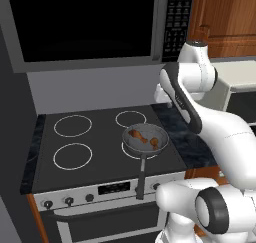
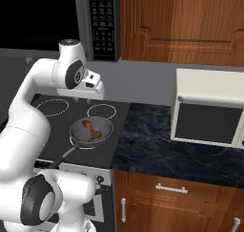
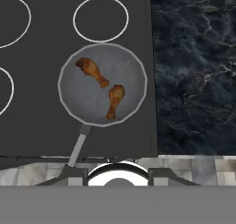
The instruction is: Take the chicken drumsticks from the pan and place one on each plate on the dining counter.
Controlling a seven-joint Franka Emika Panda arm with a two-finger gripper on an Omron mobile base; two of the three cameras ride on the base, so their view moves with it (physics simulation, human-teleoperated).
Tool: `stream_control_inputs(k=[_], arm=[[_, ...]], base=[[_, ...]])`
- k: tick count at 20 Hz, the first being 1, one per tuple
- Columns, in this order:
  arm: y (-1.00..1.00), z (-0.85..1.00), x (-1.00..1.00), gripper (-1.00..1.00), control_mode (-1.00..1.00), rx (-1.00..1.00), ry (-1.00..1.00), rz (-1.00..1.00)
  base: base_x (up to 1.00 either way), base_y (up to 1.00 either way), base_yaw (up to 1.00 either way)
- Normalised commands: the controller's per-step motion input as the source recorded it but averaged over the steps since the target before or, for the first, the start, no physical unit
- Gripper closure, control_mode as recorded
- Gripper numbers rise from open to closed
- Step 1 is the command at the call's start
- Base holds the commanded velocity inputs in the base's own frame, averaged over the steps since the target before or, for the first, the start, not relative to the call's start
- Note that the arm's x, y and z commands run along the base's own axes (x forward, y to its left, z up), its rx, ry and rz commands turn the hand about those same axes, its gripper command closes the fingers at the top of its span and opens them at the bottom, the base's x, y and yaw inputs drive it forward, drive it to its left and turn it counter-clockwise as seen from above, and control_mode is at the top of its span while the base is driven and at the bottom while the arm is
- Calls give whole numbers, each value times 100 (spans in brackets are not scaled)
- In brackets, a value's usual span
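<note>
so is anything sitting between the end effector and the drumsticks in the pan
Nothing visible is. The end effector hangs above the stove, and in the hand view the two chicken drumsticks lie uncovered in the open pan, with no lid or other object over them.

light: even, flat, rendered, no clear source | shadows: faint, soft under the small round grey metal pan (image 3: 102,84) | glare: none on the flat black stovetop (image 1: 100,142) | dim: dark microwave window (image 1: 80,22) | focus: sharp throughout, slightly pixelated edges | distortion: none
</note>
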Motion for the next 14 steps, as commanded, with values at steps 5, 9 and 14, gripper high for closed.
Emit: stream_control_inputs(k=[5,9,14], arm=[[0,-26,-15,-100,-100,-3,9,0],[7,-56,-23,-100,-100,-1,15,3],[17,-54,-9,-100,-100,0,10,10]], base=[[0,0,0],[0,0,0],[0,0,0]])
